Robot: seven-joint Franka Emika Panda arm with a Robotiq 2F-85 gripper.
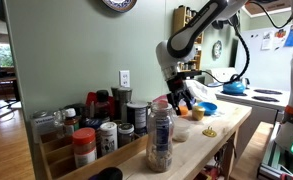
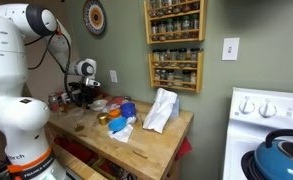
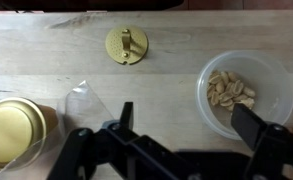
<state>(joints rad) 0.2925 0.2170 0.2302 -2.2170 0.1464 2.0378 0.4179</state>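
My gripper [image 3: 186,122] hangs open above the wooden counter [image 3: 46,55], and mostly bare wood lies between its fingers. One fingertip [image 3: 250,124] overlaps the near rim of a clear bowl of pale nuts [image 3: 242,92]. The other fingertip [image 3: 126,113] stands beside a clear plastic piece [image 3: 86,100]. A jar with a gold lid [image 3: 10,131] sits at the left edge. Further out lies a small yellow disc with a raised knob [image 3: 126,44]. In both exterior views the gripper [image 1: 181,96] [image 2: 86,95] hovers low over the counter near the wall.
Several spice jars [image 1: 96,125] and a tall clear jar [image 1: 160,138] stand along the counter. A blue bowl [image 1: 208,108] [image 2: 126,108], a white bag [image 2: 161,110] and a yellow item [image 1: 209,131] lie nearby. Spice racks [image 2: 175,40] hang on the wall. A stove carries a blue kettle [image 2: 282,158].
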